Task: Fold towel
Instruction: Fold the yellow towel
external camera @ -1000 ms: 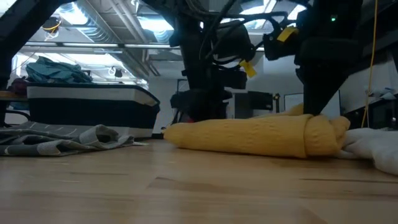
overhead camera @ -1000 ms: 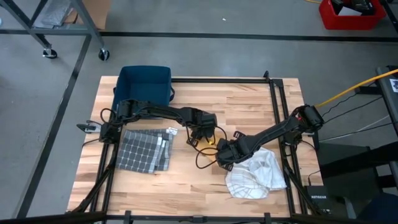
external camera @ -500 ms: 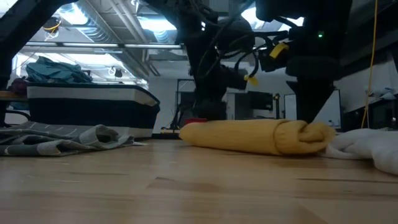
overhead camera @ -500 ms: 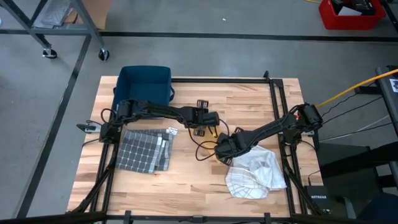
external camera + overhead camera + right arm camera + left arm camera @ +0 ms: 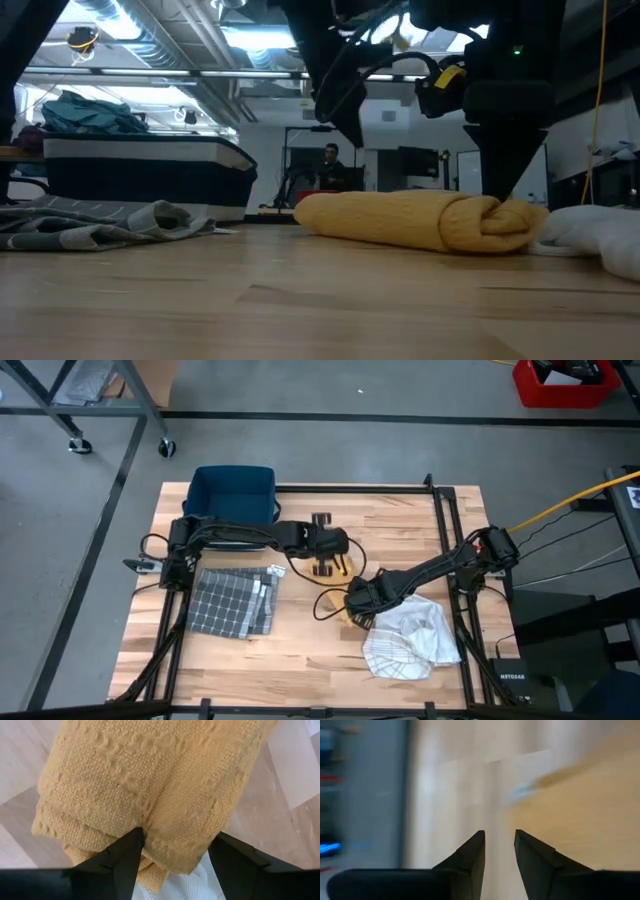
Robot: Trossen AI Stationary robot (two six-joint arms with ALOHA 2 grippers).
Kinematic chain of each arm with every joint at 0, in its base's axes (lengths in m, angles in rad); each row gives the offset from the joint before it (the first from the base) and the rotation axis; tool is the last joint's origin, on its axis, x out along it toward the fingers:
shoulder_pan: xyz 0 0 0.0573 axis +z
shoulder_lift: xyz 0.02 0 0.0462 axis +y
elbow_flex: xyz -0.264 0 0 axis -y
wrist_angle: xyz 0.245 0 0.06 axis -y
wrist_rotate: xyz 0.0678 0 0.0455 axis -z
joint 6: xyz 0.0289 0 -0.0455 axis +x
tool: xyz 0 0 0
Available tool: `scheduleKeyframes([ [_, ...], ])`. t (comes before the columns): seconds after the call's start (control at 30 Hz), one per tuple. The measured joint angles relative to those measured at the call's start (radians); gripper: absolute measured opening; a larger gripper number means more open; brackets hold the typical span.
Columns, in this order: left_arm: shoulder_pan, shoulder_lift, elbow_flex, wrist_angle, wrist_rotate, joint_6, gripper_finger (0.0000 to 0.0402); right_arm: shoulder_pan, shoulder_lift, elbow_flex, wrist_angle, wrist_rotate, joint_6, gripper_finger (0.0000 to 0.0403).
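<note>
Right claw [image 5: 172,847] spread wide, pressed down on yellow towel [image 5: 150,785] at frame centre, beside white cloth [image 5: 415,640]. Left claw [image 5: 499,851] raised above centre, narrowly parted, empty. Checked towel [image 5: 233,603] lying folded, lower left.

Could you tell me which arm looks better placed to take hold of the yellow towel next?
Probably the right: the right tool is open with its fingers straddling the yellow towel, while the left tool points at bare table, holding nothing.
</note>
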Motion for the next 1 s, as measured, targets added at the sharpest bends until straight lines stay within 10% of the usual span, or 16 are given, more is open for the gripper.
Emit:
scheduleKeyframes([
  [0.2,-0.046,0.008,-0.003,0.049,0.298,-0.110,0.0088,0.000,0.000,0.000,-0.002,0.021,-0.002,0.0225],
  [1.0,-0.066,0.056,-0.315,0.319,0.429,-0.256,0.0088,-0.001,-0.123,-0.002,-0.064,0.079,-0.012,0.0225],
])
